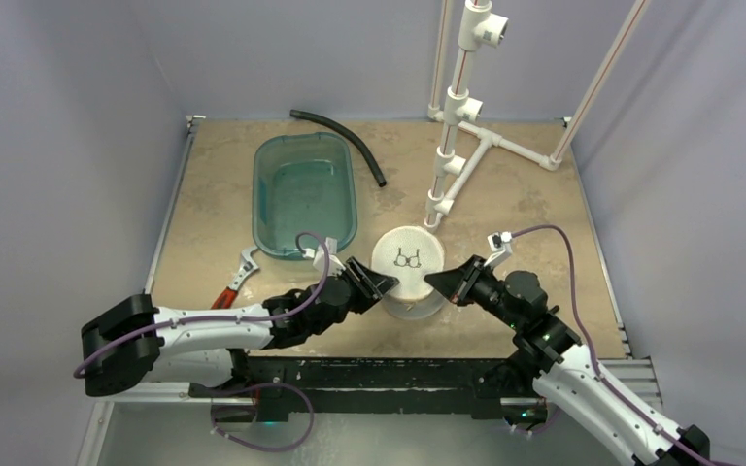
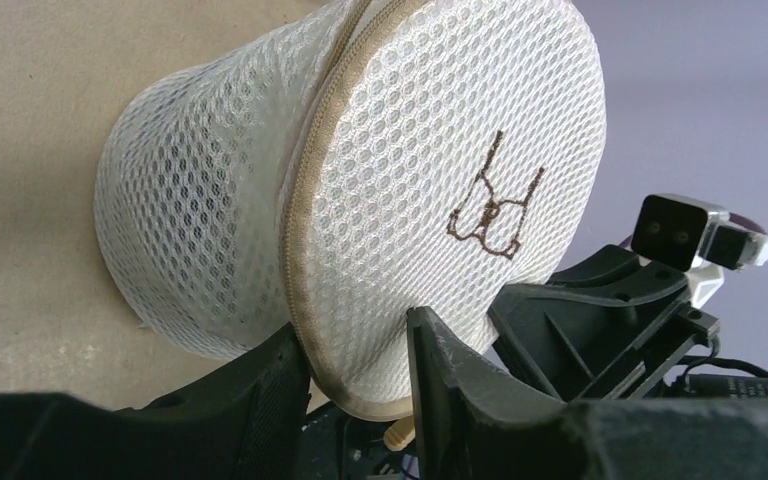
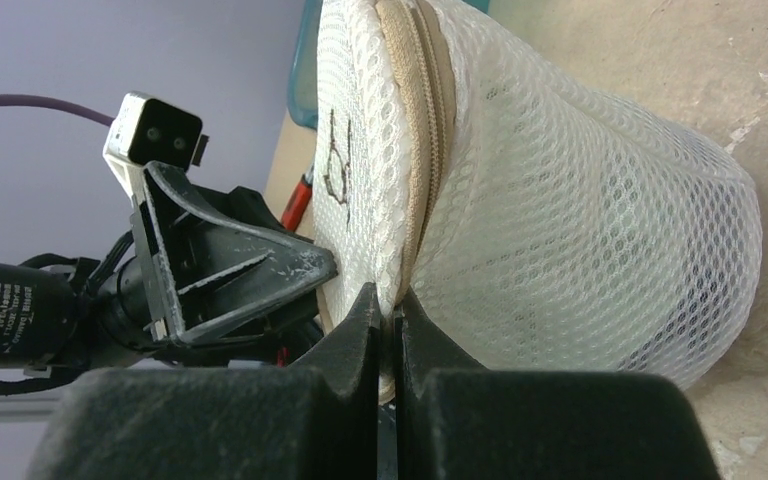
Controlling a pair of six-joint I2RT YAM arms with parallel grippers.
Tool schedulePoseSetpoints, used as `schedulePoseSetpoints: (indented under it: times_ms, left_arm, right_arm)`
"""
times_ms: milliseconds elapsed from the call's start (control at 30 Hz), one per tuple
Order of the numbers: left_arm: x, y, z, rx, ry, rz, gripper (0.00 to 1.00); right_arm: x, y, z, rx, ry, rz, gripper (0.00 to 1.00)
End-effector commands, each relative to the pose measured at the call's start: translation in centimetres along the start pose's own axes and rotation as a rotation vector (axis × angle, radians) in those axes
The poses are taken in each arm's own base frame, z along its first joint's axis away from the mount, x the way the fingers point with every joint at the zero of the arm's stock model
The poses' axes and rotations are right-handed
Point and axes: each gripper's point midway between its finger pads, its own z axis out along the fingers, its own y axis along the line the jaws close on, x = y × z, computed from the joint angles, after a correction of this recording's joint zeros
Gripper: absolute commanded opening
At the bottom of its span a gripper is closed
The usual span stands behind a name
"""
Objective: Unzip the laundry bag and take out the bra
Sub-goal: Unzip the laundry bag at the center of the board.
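The laundry bag (image 1: 416, 275) is sitting at the centre of the frame on the mottled tan worktop (image 1: 534, 243), with lavender walls (image 1: 58, 146) enclosing it. The left tool (image 1: 382, 283) is straddling its zipped rim, half-open. The right tool (image 1: 435, 282) is pinching that rim, fully closed.

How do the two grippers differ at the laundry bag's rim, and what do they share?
The left gripper has jaws apart, straddling the laundry bag at its zip rim; the right gripper is pinched shut on that rim. The left gripper comes from the bag's left, the right gripper from its right. Both are black.
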Motion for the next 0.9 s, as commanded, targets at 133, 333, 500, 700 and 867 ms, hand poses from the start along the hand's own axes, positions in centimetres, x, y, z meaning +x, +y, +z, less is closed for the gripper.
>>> schedulePoseSetpoints:
  times_ms: [133,333,500,700,867]
  left_arm:
    - [-1.5,-3.4,-0.4,0.08,-0.045,-0.002,0.11]
    - [-2.7,-3.7,-1.1,0.079,-0.085,-0.013,0.0]
    - [-3.9,-4.4,-1.5,0.078,-0.136,-0.052,0.0]
    - [-5.2,-6.0,-1.2,0.067,-0.195,-0.079,0.0]
    - [-6.0,-5.8,-1.2,0.032,-0.241,-0.105,0.0]
  right_arm:
    - [-1.8,2.9,-1.2,-0.031,0.0,-0.132,0.4]
    - [-2.5,4.0,-2.6,-0.006,0.036,-0.244,0.63]
    - [-2.8,4.5,-3.8,0.019,0.079,-0.329,0.64]
    - [-2.5,5.0,-4.0,0.012,0.12,-0.343,0.61]
    - [-0.9,5.2,-3.1,-0.037,0.204,-0.329,0.58]
